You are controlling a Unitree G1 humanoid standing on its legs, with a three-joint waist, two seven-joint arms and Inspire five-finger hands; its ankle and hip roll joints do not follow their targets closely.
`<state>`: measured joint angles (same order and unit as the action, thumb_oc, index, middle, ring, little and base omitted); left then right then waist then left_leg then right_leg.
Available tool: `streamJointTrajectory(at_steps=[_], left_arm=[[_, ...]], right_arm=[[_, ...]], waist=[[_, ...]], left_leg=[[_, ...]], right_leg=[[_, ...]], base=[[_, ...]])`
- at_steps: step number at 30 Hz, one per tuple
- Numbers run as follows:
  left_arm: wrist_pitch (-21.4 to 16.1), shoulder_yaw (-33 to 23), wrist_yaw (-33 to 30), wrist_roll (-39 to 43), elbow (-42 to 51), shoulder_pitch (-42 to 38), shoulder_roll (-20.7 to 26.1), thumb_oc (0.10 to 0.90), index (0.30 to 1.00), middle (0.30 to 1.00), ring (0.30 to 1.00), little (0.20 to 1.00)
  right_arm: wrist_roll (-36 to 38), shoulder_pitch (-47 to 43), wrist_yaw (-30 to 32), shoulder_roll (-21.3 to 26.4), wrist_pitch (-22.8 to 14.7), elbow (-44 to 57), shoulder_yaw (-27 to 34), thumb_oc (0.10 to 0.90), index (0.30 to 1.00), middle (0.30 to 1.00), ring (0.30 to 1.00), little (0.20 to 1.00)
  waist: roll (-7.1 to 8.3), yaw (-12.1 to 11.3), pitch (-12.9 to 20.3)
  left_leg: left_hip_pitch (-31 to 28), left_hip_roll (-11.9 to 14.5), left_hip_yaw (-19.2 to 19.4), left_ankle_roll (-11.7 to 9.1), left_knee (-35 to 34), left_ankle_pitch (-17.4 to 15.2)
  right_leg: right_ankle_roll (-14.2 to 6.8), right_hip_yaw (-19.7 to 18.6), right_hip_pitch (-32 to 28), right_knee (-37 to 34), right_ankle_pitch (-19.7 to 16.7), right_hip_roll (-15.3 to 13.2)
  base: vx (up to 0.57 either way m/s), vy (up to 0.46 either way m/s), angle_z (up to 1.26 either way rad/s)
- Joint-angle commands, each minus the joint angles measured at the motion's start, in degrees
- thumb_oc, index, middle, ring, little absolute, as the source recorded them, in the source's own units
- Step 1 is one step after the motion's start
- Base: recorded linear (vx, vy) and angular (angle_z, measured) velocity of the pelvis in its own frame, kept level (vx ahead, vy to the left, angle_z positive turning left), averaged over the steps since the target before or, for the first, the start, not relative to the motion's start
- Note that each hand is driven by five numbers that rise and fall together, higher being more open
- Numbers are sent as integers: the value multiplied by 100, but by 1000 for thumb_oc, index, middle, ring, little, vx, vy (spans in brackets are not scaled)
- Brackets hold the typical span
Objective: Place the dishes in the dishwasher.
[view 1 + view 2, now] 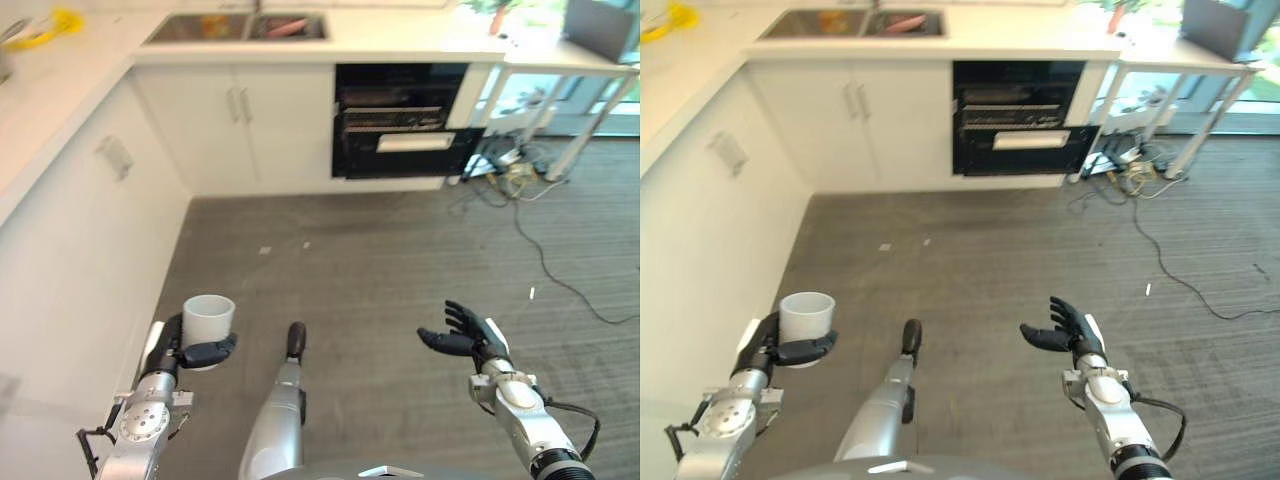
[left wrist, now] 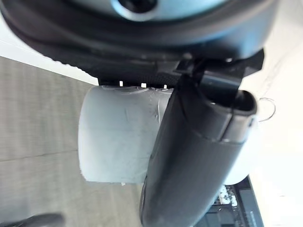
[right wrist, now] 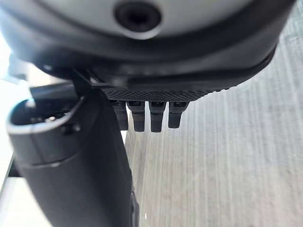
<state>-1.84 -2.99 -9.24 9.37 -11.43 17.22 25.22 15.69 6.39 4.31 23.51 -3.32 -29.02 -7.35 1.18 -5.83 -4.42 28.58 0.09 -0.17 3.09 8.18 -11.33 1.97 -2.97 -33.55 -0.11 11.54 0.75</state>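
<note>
The left hand (image 1: 196, 352) has its fingers and thumb curled round a white cup (image 1: 208, 317), upright. The right hand (image 1: 468, 336) hangs empty, fingers loosely spread. The dishwasher (image 1: 400, 120) stands open, well beyond both.

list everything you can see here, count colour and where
cup: 1, white, upright in the left robot hand, near the left cabinets
dishwasher: 1, black, open, set in the far cabinets right of the sink
sink: 1, double basin, in the far counter, something reddish inside
cabinets: white, along the left and far walls
yellow item: 1, on the left counter
table: 1, white, far right
cables: several, on the grey floor under the table
left robot hand: dark, curled round the cup
right robot hand: dark, open, holding nothing
</note>
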Motion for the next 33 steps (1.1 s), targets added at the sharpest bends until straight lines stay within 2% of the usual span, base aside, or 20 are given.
streamJointTrajectory(at_steps=[1,2,3,5,6,8,9,11,12,14,15,17,18,20,23,25,28,30,31,33], left_arm=[[-594,-70,-15,-157,810,-962,104,400,300,300,300,300],[-582,-80,-25,-160,789,-981,108,400,300,300,300,300],[-588,-86,50,-166,837,-968,135,400,300,300,300,300],[-603,-102,18,-152,838,-1009,175,400,300,300,300,300],[-563,-106,-61,-237,836,-1104,217,400,300,300,300,300],[-578,-130,-91,-215,825,-1135,180,400,300,300,300,300],[-609,-86,-106,-246,762,-1188,109,400,300,300,300,300],[-498,-72,-249,-563,725,-1297,194,400,300,300,300,300],[-673,31,-189,-400,766,-1401,194,400,300,300,300,300],[-676,162,-95,-450,744,-1482,167,400,300,300,300,300],[-721,142,-79,-354,733,-1606,93,400,300,300,300,300],[-721,145,-79,-354,733,-1612,95,400,300,300,300,300],[-747,103,-82,-297,718,-1604,23,400,300,300,300,300],[-753,78,-147,-258,656,-1604,-46,400,300,300,300,300],[-761,90,-226,-170,601,-1544,-118,400,300,300,300,300],[-764,95,-288,-117,577,-1500,-107,400,300,300,300,300],[-806,155,-410,-28,525,-1507,-139,400,300,300,300,300],[-811,158,-412,-29,519,-1509,-143,400,300,300,300,300],[-789,284,-331,-38,485,-1626,-153,400,300,300,300,300],[-799,448,-282,-85,497,-1739,-128,400,300,300,300,300]], right_arm=[[-338,-642,-23,-103,-298,522,262,800,900,900,900,900],[-380,-573,-48,-124,-286,541,287,800,900,900,900,900],[-501,-527,-119,-186,-229,655,329,800,900,900,900,900],[-542,-548,-113,-200,-231,710,315,800,900,900,900,900],[-776,-613,-94,-213,-233,811,260,800,900,900,900,900],[-777,-631,-107,-194,-240,871,226,800,900,900,900,900],[-719,-638,-70,-165,-288,899,259,800,900,900,900,900],[-907,-714,120,25,-305,928,266,800,900,900,900,900],[-793,-692,16,3,-374,988,174,800,900,900,900,900],[-809,-591,20,10,-340,984,209,800,900,900,900,900],[-757,-500,60,33,-347,904,306,800,900,900,900,900],[-757,-502,59,31,-347,905,312,800,900,900,900,900],[-685,-378,110,39,-321,894,435,800,900,900,900,900],[-671,-347,164,78,-302,848,456,800,900,900,900,900],[-652,-317,220,116,-271,776,489,800,900,900,900,900],[-691,-386,239,190,-260,718,470,800,900,900,900,900],[-752,-448,318,277,-272,654,543,800,900,900,900,900],[-752,-445,318,281,-271,657,544,800,900,900,900,900],[-728,-311,346,260,-280,685,750,800,900,900,900,900],[-762,-194,409,228,-255,728,931,800,900,900,900,900]], waist=[[214,114,-225],[243,101,-169],[271,150,-248],[156,175,-262],[-72,331,-383],[-96,433,-397],[-30,667,-435],[25,829,-486],[149,728,-564],[221,753,-510],[250,690,-436],[256,705,-417],[305,678,-434],[344,664,-450],[281,676,-394],[149,625,-363],[-140,733,-330],[-146,727,-333],[-296,860,-209],[-351,961,-90]], left_leg=[[-1022,190,137,-563,38,1876],[-1086,120,169,-498,150,1785],[-1389,-41,237,-261,316,1447],[-1576,2,261,-153,265,1336],[-2249,27,253,43,-8,1109],[-2530,-23,235,38,-181,1061],[-3057,-276,52,1,-299,841],[-3359,-325,1,-48,-383,661],[-3149,-379,138,-202,91,684],[-3021,-418,118,-269,563,609],[-2745,-344,287,-683,1478,918],[-2692,-352,274,-683,1496,944],[-2213,-186,389,-959,2543,1219],[-1879,24,487,-914,2908,1162],[-2115,804,656,-806,1649,996],[-2467,1054,235,-892,451,1257],[-2719,1453,-344,-1191,-340,1678],[-2745,1459,-334,-1194,-374,1690],[-2970,1492,-16,-1291,-831,1615],[-3198,1155,-47,-1222,-1134,1436]], right_leg=[[-658,72,1647,409,-487,-277],[-778,113,1790,849,-743,-386],[-1136,178,2263,2394,-1821,-631],[-1119,197,2681,3157,-2089,-631],[-1038,639,3602,4113,-1874,-654],[-972,837,3899,3843,-1615,-648],[-865,996,4382,2527,-1226,-311],[-970,993,4469,1736,-1192,-187],[-917,1450,4051,1121,-1082,-449],[-701,1316,3835,971,-908,-320],[-538,1410,3416,638,-927,-303],[-535,1427,3436,604,-967,-309],[-388,1373,3134,374,-926,-305],[-398,1446,2900,151,-924,-371],[-529,1462,2842,192,-793,-555],[-610,1271,2899,341,-654,-581],[-808,1033,2951,503,-538,-738],[-808,1029,2947,507,-535,-734],[-941,1104,2912,433,-590,-847],[-1100,1057,2941,371,-785,-1119]], base=[[597,289,38],[721,377,11],[735,381,-79],[507,306,-73],[516,283,-43],[552,187,6],[412,35,28],[491,23,56],[317,-9,142],[249,-40,89],[318,-34,7],[156,-16,48],[194,-15,78],[219,22,50],[175,205,-21],[155,308,-36],[118,378,-150],[68,248,-45],[104,404,-20],[101,524,42]])
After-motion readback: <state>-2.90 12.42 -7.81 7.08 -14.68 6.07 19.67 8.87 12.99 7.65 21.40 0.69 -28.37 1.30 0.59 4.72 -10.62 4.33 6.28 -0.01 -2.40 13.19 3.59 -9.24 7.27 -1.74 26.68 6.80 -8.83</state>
